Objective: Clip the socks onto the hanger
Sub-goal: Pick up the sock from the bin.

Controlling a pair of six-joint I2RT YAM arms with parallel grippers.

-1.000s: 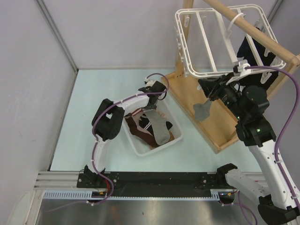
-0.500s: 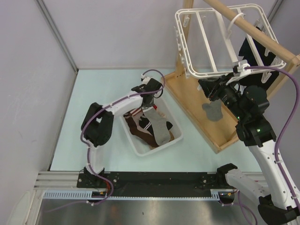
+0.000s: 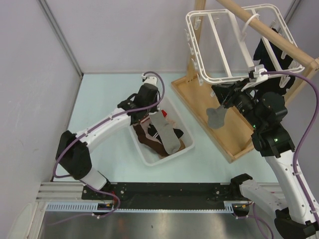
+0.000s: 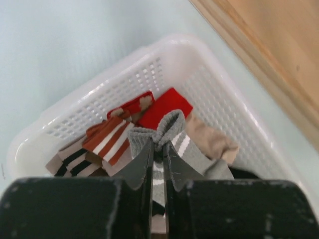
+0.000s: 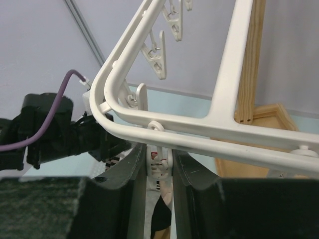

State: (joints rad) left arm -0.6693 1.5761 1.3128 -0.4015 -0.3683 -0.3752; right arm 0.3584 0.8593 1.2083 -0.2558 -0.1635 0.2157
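My left gripper (image 3: 152,112) is shut on the cuff of a grey sock with white stripes (image 4: 169,125), and in its own wrist view the gripper (image 4: 158,147) holds that cuff just above the white slotted basket (image 4: 209,84). The sock (image 3: 167,134) trails down into the basket onto brown, black and beige socks. My right gripper (image 3: 222,98) is at the near edge of the white hanger (image 3: 224,77). In the right wrist view the gripper (image 5: 158,155) is closed on a small white clip (image 5: 160,167) under the frame (image 5: 214,134). A grey sock (image 3: 216,117) dangles below it.
The hanger hangs from a wooden pole (image 3: 259,27) of a rack with a wooden base board (image 3: 227,129). A black sock (image 3: 264,52) hangs on the hanger's far side. Red-and-white striped, red and beige socks (image 4: 117,137) lie in the basket (image 3: 144,155).
My left arm has swung its elbow down and left, and its gripper has risen with the grey sock. The sock under my right gripper has swayed right and back.
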